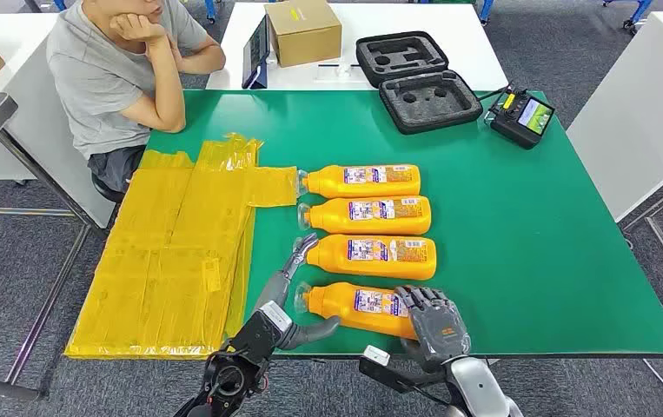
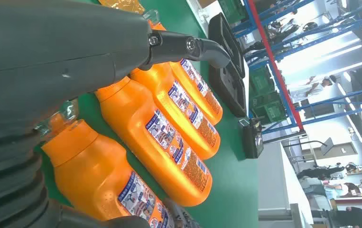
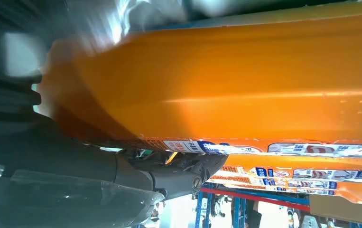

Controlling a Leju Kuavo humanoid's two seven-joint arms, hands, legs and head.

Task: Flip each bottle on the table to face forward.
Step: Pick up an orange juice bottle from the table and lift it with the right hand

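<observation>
Four orange bottles lie side by side on the green table (image 1: 536,234), caps to the left and labels up. The nearest bottle (image 1: 354,304) lies at the front edge. My right hand (image 1: 434,320) grips its base end, fingers draped over the top; up close the orange body (image 3: 240,85) lies against the palm with the thumb (image 3: 169,175) beneath. My left hand (image 1: 286,291) straddles that bottle's neck (image 2: 93,175), fingers (image 2: 188,47) stretched out straight toward the third bottle (image 1: 380,256) and the thumb on the near side. Behind lie the second bottle (image 1: 371,214) and the far bottle (image 1: 364,181).
A crumpled yellow plastic sheet (image 1: 171,261) covers the table's left side. At the back stand an open black foam case (image 1: 414,78), a handheld controller (image 1: 520,115) and a cardboard box (image 1: 303,30). A seated person (image 1: 119,78) leans at the far left corner.
</observation>
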